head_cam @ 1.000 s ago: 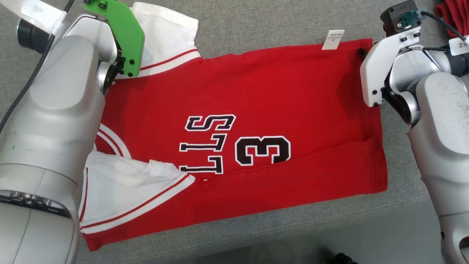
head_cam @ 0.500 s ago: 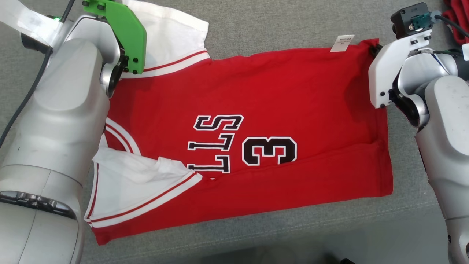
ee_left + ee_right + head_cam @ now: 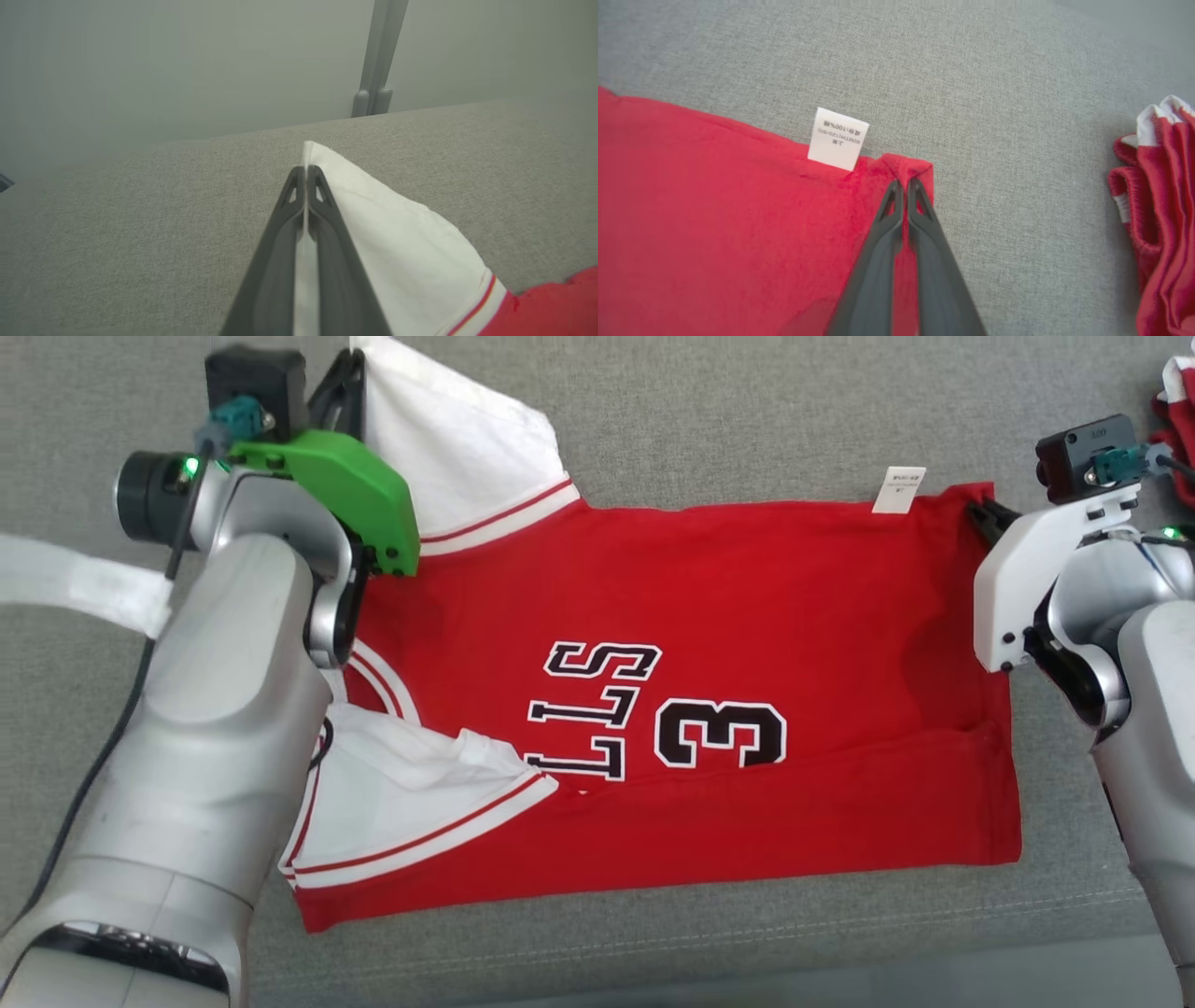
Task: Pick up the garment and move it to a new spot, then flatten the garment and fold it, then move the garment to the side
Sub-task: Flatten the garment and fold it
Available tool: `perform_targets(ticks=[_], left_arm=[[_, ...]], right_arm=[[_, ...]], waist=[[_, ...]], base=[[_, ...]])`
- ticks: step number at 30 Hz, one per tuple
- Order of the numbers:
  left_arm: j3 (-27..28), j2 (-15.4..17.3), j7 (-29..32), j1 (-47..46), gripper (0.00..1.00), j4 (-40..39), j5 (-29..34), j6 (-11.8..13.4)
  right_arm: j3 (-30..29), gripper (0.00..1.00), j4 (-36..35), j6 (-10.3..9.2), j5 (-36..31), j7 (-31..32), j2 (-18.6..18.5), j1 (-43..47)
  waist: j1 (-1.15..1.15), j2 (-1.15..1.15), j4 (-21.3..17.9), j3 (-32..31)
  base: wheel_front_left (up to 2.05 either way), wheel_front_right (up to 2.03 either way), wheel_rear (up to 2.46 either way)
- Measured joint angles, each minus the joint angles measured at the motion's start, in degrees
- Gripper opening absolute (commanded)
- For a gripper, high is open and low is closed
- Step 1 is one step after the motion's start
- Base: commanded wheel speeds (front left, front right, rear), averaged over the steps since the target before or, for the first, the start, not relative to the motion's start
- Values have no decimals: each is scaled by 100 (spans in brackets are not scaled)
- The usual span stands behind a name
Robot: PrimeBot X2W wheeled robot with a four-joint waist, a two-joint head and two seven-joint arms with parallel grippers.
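Pinching the tip of a white sleeve (image 3: pixel 397 233), the left gripper (image 3: pixel 306 170) has its two dark fingers pressed together with a sliver of white cloth between them. The right gripper (image 3: pixel 903 183) is likewise clenched, its tips nipping the far right corner of the red hem, where the cloth puckers into a small fold.

Both belong to the garment (image 3: pixel 709 588), a red jersey with white sleeves edged in red stripes. It lies with its near side folded over lengthwise across the middle of the grey fabric surface (image 3: pixel 709 411), collar end towards the robot's left and hem towards its right, with its lower side near the front edge of that surface.

Black, white-outlined lettering (image 3: pixel 597 709) on the chest reads "LLS", turned sideways in the head view, with its beginning hidden under the folded-in near sleeve. Just beside it is a large numeral (image 3: pixel 719 733), "3".

A white care tag (image 3: pixel 838 138) sticks out from the far edge of the jersey near the right gripper. Its small print includes "100%"; the rest is too small to read.

A second red cloth (image 3: pixel 1162 210) with white trim lies bunched at the surface's right edge, well apart from the jersey.
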Motion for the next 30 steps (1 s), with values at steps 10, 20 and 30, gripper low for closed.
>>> perform_targets(ticks=[10, 20, 30], left_arm=[[-7, 310, 40, 1617, 0, -1861, -67, 616], [-57, 922, 808, 3435, 0, -3821, -153, 1314], [-146, 1061, 1045, 4384, 0, -4409, -341, 1606]], right_arm=[[-29, 0, -475, 0, 15, -147, -342, 841], [405, 0, -876, 0, 216, -211, -810, 1586], [1627, 0, -564, 0, 386, -268, -1827, 1438]], waist=[[0, 0, 217, -593], [0, 0, 388, -1053], [0, 0, 518, -1177]], base=[[0, 0, 0], [0, 0, 0], [0, 0, 0]])
